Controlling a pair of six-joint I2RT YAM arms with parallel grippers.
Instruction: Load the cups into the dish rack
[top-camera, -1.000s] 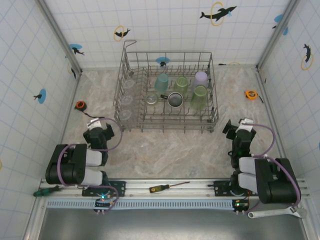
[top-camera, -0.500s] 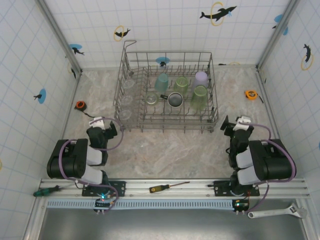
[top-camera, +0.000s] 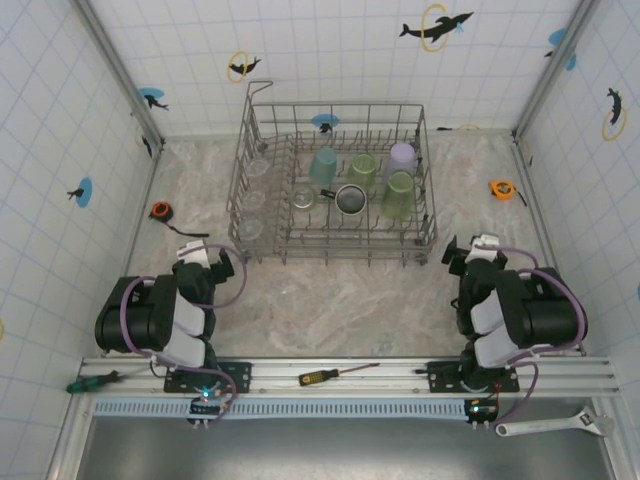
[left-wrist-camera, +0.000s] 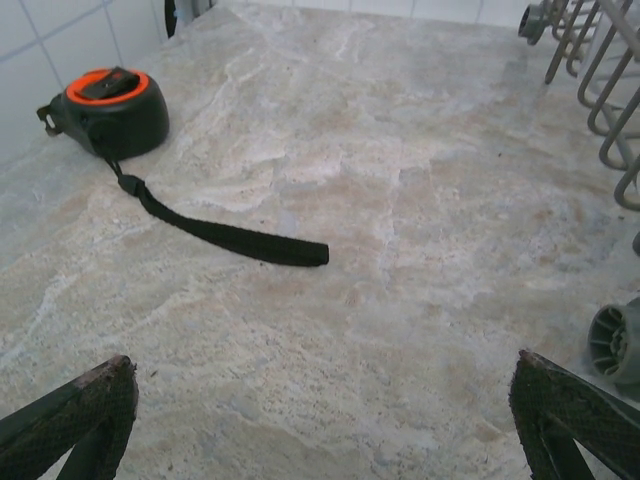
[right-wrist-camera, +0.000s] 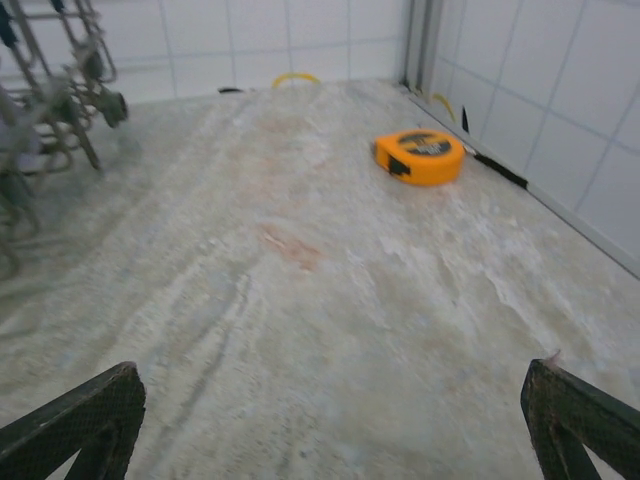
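The dish rack (top-camera: 340, 105), a grey wire basket, stands at the middle back of the table. Inside it are the cups: a teal one (top-camera: 322, 165), two pale green ones (top-camera: 362, 170) (top-camera: 399, 195), a lavender one (top-camera: 402, 155), a black mug (top-camera: 350, 201) and clear glasses (top-camera: 252, 200) along the left side. My left gripper (top-camera: 205, 262) (left-wrist-camera: 325, 400) hovers low over bare table, off the rack's front left corner, open with nothing between its fingers. My right gripper (top-camera: 470, 256) (right-wrist-camera: 335, 410) is off the front right corner, also open and holding nothing.
A black-and-orange tape measure (left-wrist-camera: 105, 110) with its strap lies ahead and left of the left gripper. An orange tape measure (right-wrist-camera: 418, 157) lies by the right wall. Rack wires (left-wrist-camera: 600, 100) (right-wrist-camera: 50, 90) edge both wrist views. Screwdrivers (top-camera: 338, 374) and a wrench (top-camera: 550, 424) lie on the front rail.
Both arms have swung their elbows forward, toward the rack, and slightly inward. The grippers stay open and have shifted only slightly. The cups in the rack have not moved.
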